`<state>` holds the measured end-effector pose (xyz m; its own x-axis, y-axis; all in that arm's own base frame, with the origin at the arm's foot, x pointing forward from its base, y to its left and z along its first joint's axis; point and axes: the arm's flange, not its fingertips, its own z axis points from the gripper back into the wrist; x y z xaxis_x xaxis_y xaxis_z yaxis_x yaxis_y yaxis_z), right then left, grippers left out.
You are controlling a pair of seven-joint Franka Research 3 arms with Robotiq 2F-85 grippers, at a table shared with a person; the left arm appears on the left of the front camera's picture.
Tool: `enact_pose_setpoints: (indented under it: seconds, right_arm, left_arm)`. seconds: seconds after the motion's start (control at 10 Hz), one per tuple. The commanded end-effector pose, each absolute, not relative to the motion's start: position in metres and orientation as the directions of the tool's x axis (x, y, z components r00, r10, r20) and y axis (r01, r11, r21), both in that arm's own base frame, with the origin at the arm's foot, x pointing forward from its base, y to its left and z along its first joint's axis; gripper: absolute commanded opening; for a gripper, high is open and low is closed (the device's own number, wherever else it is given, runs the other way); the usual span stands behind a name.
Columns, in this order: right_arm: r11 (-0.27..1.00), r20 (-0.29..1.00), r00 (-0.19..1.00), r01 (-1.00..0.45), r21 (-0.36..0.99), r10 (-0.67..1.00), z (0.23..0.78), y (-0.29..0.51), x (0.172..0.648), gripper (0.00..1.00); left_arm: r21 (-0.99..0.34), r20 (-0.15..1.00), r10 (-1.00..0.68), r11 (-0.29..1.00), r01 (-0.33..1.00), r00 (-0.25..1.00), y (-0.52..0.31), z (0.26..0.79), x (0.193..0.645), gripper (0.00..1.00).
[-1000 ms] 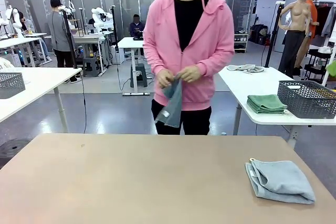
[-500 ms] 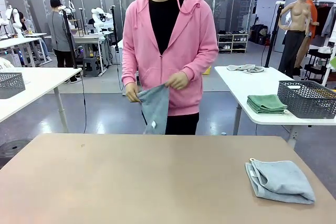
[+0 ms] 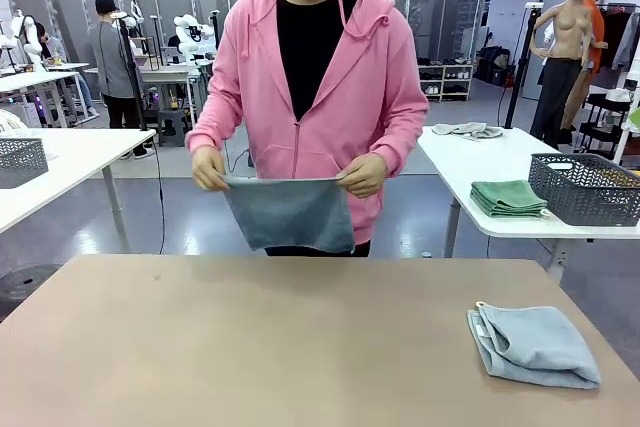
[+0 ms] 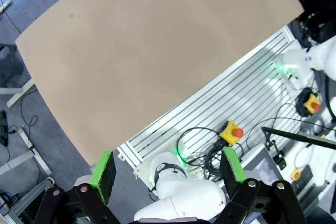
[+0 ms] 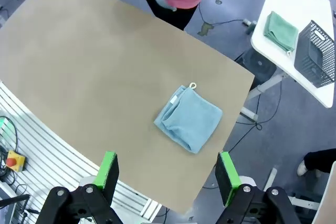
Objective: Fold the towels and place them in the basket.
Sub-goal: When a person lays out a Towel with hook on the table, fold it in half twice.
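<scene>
A folded grey-blue towel (image 3: 530, 345) lies on the tan table (image 3: 250, 347) at the near right, its white label toward the middle. Across the table, a person in a pink hoodie holds a second towel (image 3: 290, 212) spread flat between both hands above the far edge. A dark mesh basket (image 3: 585, 187) stands on a white side table to the right. My right gripper (image 5: 168, 172) hangs open high over the table, with the folded towel (image 5: 189, 124) just beyond its fingers. My left gripper (image 4: 168, 170) is open too, high over the table's near edge, holding nothing.
Folded green towels (image 3: 508, 197) lie beside the basket on the white side table (image 3: 470, 162), seen also in the right wrist view as green towels (image 5: 280, 30) and basket (image 5: 317, 53). Another mesh basket (image 3: 20, 160) stands on a table at the far left.
The person has shaken out the hanging towel and now holds it spread wide between both hands. The folded towel has not moved.
</scene>
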<state>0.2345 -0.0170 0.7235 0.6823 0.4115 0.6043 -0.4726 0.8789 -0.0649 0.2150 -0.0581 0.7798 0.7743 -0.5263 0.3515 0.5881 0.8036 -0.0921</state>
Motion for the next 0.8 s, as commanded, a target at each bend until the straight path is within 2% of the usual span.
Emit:
enact_pose_setpoints:
  seconds: [0.0, 0.7]
  right_arm:
    - [0.885, 0.606, 0.684, -0.461, -0.072, 0.406, 0.7221, -0.0171, 0.2350, 0.93]
    - [0.885, 0.606, 0.684, -0.461, -0.072, 0.406, 0.7221, -0.0171, 0.2350, 0.93]
  left_arm:
    - [-0.080, 0.345, -0.534, 0.802, 0.591, 0.772, -0.0570, 0.7795, 0.2144, 1.00]
    - [-0.080, 0.345, -0.534, 0.802, 0.591, 0.772, -0.0570, 0.7795, 0.2144, 1.00]
